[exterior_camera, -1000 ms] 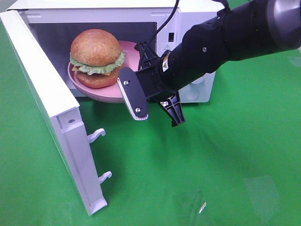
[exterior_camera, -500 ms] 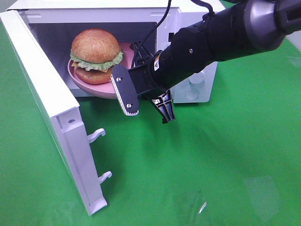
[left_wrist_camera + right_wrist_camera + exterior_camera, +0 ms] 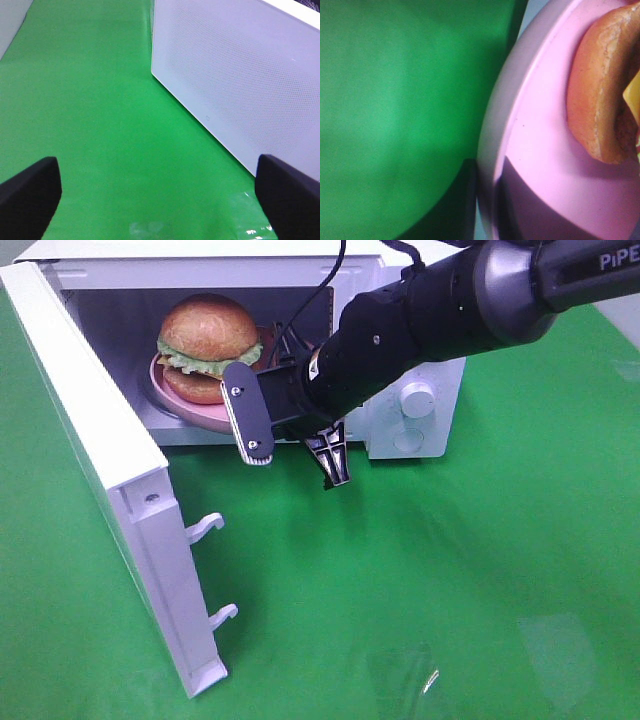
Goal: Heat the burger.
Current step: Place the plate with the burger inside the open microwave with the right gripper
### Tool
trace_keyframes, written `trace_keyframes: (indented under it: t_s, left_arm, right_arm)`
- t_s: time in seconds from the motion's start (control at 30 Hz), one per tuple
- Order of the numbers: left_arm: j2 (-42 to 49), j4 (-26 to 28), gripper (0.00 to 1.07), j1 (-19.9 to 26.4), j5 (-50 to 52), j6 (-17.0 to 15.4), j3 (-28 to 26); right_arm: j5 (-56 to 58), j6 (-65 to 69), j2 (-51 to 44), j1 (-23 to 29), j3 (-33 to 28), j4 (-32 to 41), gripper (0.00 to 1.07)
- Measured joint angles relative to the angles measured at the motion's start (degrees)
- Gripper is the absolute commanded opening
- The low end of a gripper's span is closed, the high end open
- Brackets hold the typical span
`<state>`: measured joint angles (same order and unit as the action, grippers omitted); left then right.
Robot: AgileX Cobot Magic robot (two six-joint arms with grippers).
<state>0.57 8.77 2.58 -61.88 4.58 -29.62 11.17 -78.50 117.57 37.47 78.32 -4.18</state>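
Observation:
The burger (image 3: 208, 335), golden bun over green lettuce, rides on a pink plate (image 3: 185, 410) that sits partly inside the open white microwave (image 3: 415, 400). My right gripper (image 3: 285, 360) reaches in from the right and is shut on the plate's right rim; its fingertips are hidden behind the wrist. The right wrist view shows the plate (image 3: 540, 150) and the lower bun of the burger (image 3: 600, 100) up close. My left gripper (image 3: 157, 200) is open over the green mat, beside the microwave's white perforated side (image 3: 240, 80). It is out of the high view.
The microwave door (image 3: 100, 470) stands swung wide open at the left, with two latch hooks (image 3: 205, 528) sticking out to the right. The control knobs (image 3: 415, 398) are on the right of the oven. A green mat (image 3: 450, 590) covers the table.
My right arm has moved up and left, carrying the plate and burger deeper into the microwave cavity. The left gripper has stayed open.

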Motion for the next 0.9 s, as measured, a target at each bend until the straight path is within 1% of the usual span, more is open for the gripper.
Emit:
trace_keyframes:
  t_s: [0.53, 0.63, 0.77, 0.9]
  left_arm:
    - [0.0, 0.0, 1.00, 0.0, 0.0, 0.0, 0.0]
    - [0.0, 0.0, 1.00, 0.0, 0.0, 0.0, 0.0]
    - [0.0, 0.0, 1.00, 0.0, 0.0, 0.0, 0.0]
    - [0.0, 0.0, 1.00, 0.0, 0.0, 0.0, 0.0]
  right_arm:
    - [1.3, 2.3, 3.3, -0.2, 3.6, 0.0, 0.03]
    - [1.8, 4.5, 5.3, -0.4, 6.1, -0.6, 0.03]
    - [2.6, 6.2, 6.4, -0.5, 7.8, -1.0, 0.03]
    - [3.6, 10.1, 8.1, -0.5, 11.2, -3.3, 0.04]
